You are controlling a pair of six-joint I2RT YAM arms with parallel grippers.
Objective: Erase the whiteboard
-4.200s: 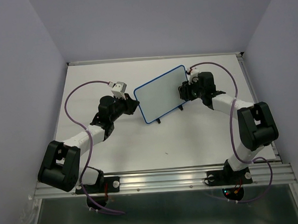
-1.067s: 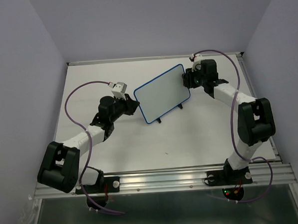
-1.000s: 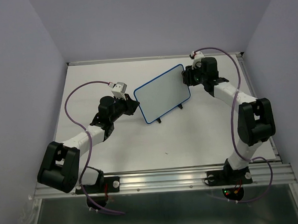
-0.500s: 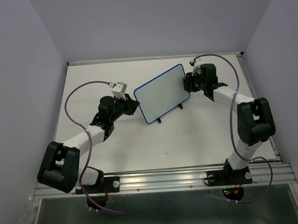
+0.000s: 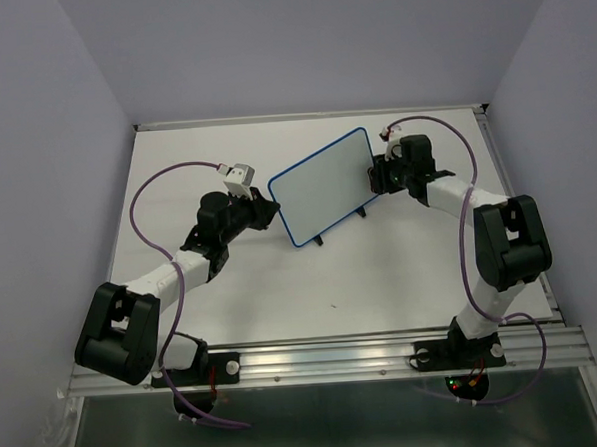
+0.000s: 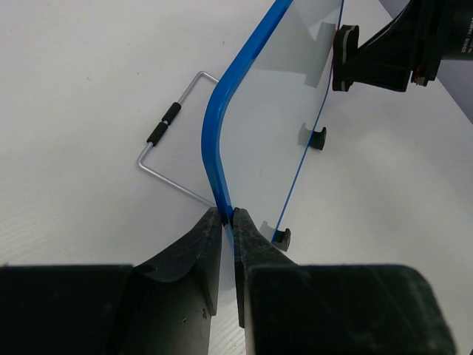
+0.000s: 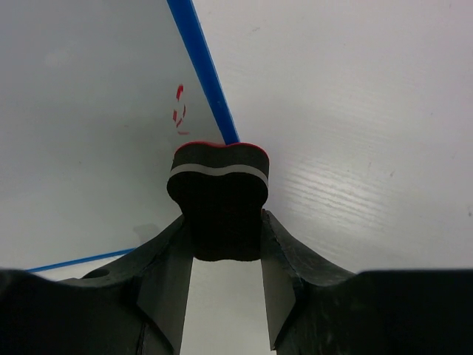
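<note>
The whiteboard (image 5: 325, 187), white with a thin blue frame and two black feet, stands tilted mid-table. My left gripper (image 5: 270, 210) is shut on its left frame edge (image 6: 222, 177). My right gripper (image 5: 380, 173) is shut on a black eraser block (image 7: 219, 200) with a white stripe, pressed at the board's right edge. In the right wrist view a small red mark (image 7: 179, 111) shows on the board face (image 7: 81, 111) just beyond the eraser. The eraser also shows in the left wrist view (image 6: 343, 58).
A bent wire stand (image 6: 166, 140) with a black sleeve lies on the table behind the board's left end. The white table (image 5: 282, 284) is walled at the back and both sides. Purple cables loop above both arms.
My right gripper with the eraser has slid up and back down along the board's right edge. The left gripper and the board have not moved.
</note>
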